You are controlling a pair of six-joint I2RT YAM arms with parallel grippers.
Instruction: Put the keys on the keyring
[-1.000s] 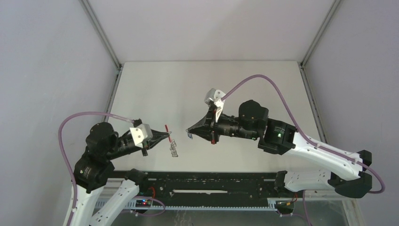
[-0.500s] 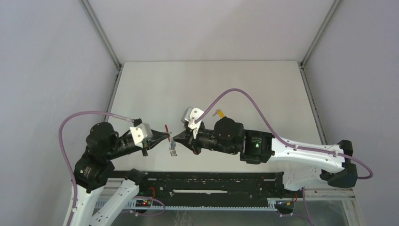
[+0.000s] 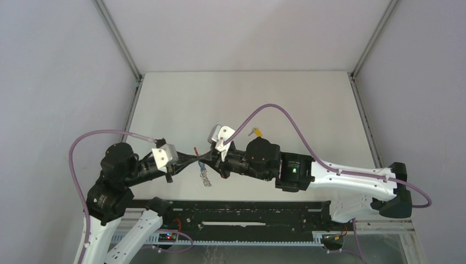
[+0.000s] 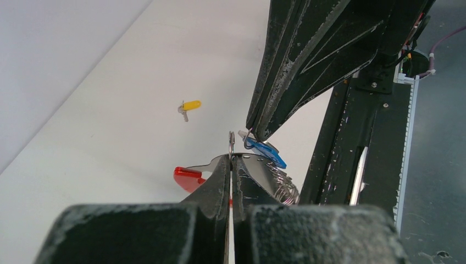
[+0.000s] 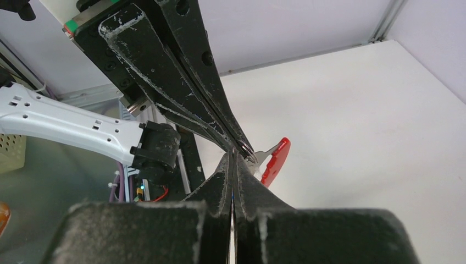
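My left gripper (image 3: 196,159) is shut on the keyring's metal ring (image 4: 231,142). The red tag (image 3: 194,149) sticks out beside it and the grey chain (image 3: 206,179) hangs below. My right gripper (image 3: 205,160) is shut on the blue key (image 4: 268,153), tip to tip with the left gripper, and the key touches the ring. In the right wrist view my right gripper (image 5: 232,156) meets the ring (image 5: 248,152) and red tag (image 5: 276,159), with the blue key almost hidden between the fingers. The yellow key (image 3: 255,132) lies loose on the table, also in the left wrist view (image 4: 190,105).
A black rail (image 3: 247,215) runs along the table's near edge under both arms. A purple cable (image 3: 275,110) arcs over the right arm. Grey walls and metal posts (image 3: 118,38) bound the white table (image 3: 297,104).
My right arm has swung left with the blue key until its tip meets the left gripper at the ring. The left arm has barely moved. The yellow key has come into view.
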